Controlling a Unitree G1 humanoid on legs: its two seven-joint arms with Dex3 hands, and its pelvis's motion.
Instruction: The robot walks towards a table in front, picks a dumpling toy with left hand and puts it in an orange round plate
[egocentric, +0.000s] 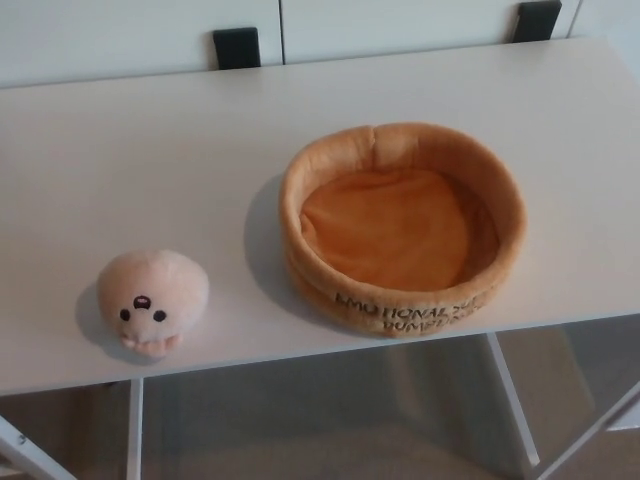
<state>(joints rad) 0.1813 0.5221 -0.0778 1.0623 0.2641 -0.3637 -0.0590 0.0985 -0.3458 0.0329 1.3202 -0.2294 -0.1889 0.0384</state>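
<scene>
A pale peach plush dumpling toy (152, 300) with a small black face sits near the front left edge of the white table (150, 160). To its right stands an orange round plush plate (402, 225) with a raised soft rim and dark lettering on its front wall; nothing lies inside it. A stretch of bare tabletop separates the two. Neither of my hands shows in the head view.
The table's front edge runs across the lower part of the picture, with white legs (510, 400) and floor below. Behind the table is a white wall with two black brackets (236, 46).
</scene>
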